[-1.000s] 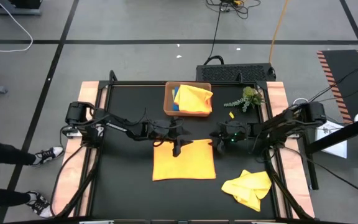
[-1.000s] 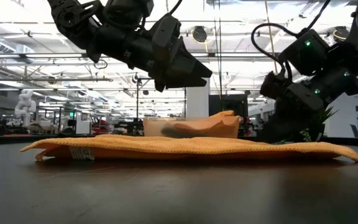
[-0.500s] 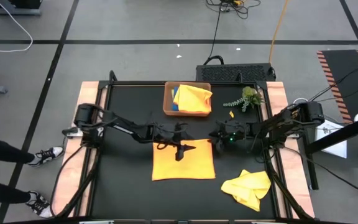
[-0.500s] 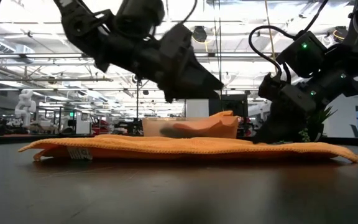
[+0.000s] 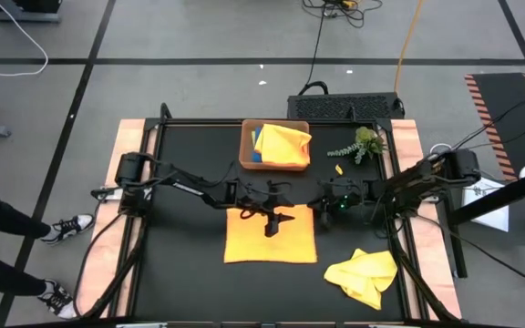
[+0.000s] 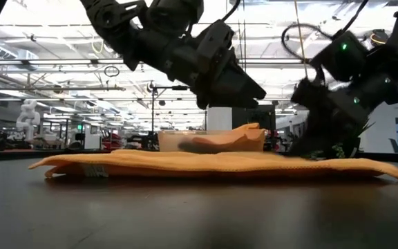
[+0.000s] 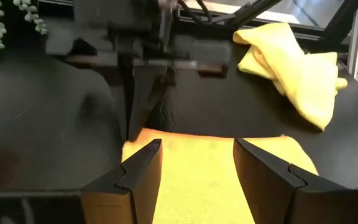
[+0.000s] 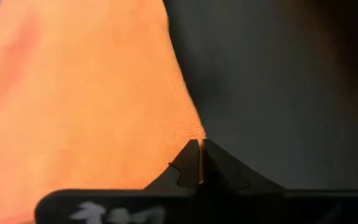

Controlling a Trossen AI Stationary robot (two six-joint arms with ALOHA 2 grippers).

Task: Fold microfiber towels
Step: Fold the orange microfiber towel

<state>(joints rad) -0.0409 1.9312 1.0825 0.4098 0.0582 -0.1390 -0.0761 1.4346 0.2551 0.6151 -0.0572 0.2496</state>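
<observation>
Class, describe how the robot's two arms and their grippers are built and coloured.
Both arms are dark and jointed, with thin black cables looping alongside. The left gripper has two flat, wedge-shaped black fingers. The right gripper has matching black fingers tapering to points; a small green light glows near its wrist in the high view.

You see two dark arms, matte black links, round joint housings. Left arm (image 5: 185, 187): black cable looping along upper links, pale label near base. Right arm (image 5: 408, 187): green indicator light glowing near wrist, black cable looping over it in low view. Left gripper (image 7: 197, 165): two black wedge-shaped fingers (image 7: 143, 167) with stepped inner edges. Right gripper (image 8: 200, 163): black pointed fingertips, white marking on body below.
</observation>
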